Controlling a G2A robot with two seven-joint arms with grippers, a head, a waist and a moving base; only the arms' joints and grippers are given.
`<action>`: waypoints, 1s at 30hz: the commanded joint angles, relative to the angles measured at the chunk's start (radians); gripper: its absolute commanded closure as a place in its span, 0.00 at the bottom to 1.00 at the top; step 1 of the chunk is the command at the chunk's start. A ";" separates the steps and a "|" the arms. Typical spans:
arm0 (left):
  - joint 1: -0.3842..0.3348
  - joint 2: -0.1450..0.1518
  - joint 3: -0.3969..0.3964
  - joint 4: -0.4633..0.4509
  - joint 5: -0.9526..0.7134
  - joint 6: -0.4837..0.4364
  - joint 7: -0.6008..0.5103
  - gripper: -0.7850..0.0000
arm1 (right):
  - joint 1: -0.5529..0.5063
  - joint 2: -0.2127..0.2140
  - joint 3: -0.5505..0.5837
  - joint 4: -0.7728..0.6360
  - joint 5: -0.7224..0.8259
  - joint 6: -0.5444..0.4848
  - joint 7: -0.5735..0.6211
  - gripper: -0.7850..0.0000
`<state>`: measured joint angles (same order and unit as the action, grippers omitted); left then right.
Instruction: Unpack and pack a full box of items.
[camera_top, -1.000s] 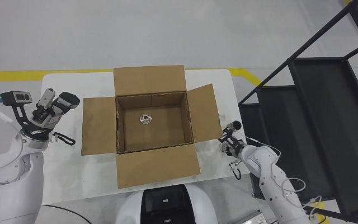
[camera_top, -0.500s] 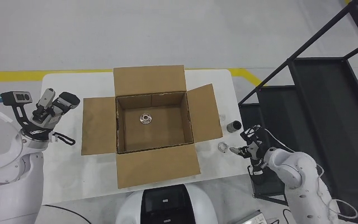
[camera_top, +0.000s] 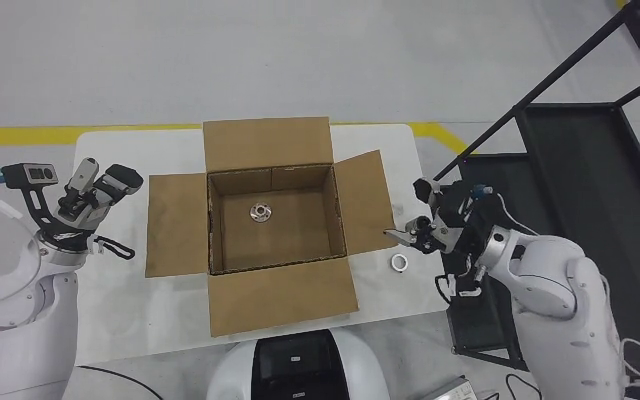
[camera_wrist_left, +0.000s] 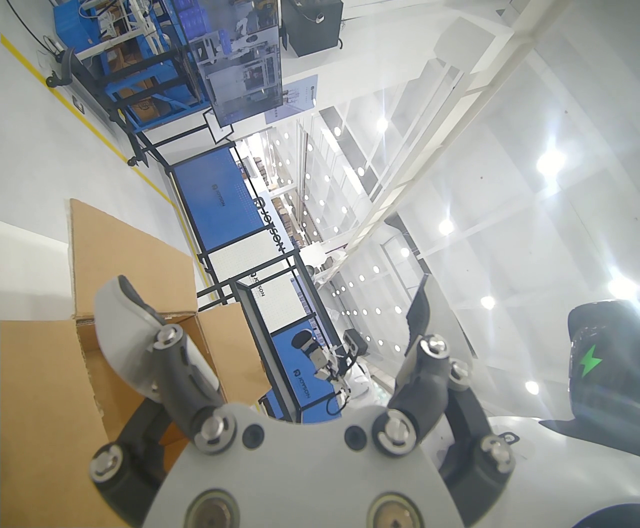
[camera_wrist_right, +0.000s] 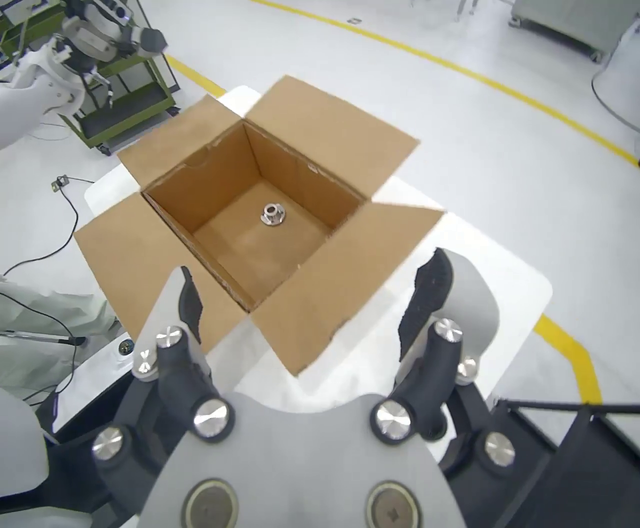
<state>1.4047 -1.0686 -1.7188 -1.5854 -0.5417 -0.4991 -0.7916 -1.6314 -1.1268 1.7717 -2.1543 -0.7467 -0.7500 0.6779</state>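
Two grippers are open and empty. Our right gripper hangs over the right-hand edge of the white table, just beside the right flap of the cardboard box. Its jaws are spread wide with nothing between them, and its wrist camera looks down into the open box. Our left gripper sits at the table's left edge, near the box's left flap but apart from it. It is tipped upward toward the hall ceiling, with its fingers also wide apart and holding nothing.

We see the box upright in the middle of the table with all four flaps folded outward. On its floor lies one small metal flanged fitting, somewhat left of centre and toward the far wall, touching no side.

We also see a small white ring flat on the tabletop outside the box. It lies just beside the near corner of the right flap and near our right gripper, which does not touch it.
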 joint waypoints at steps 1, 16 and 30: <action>0.000 0.000 0.000 0.000 0.000 0.000 0.000 0.00 | 0.064 0.003 -0.055 -0.005 -0.021 0.001 0.022 0.00; 0.000 0.000 0.000 0.000 0.000 0.000 0.000 0.00 | 0.460 -0.012 -0.486 0.131 -0.221 0.067 0.075 0.00; 0.000 0.000 0.000 0.000 0.000 0.000 0.000 0.00 | 0.460 -0.012 -0.486 0.131 -0.221 0.067 0.075 0.00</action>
<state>1.4047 -1.0686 -1.7188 -1.5854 -0.5417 -0.4991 -0.7916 -1.1711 -1.1389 1.2864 -2.0228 -0.9678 -0.6829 0.7529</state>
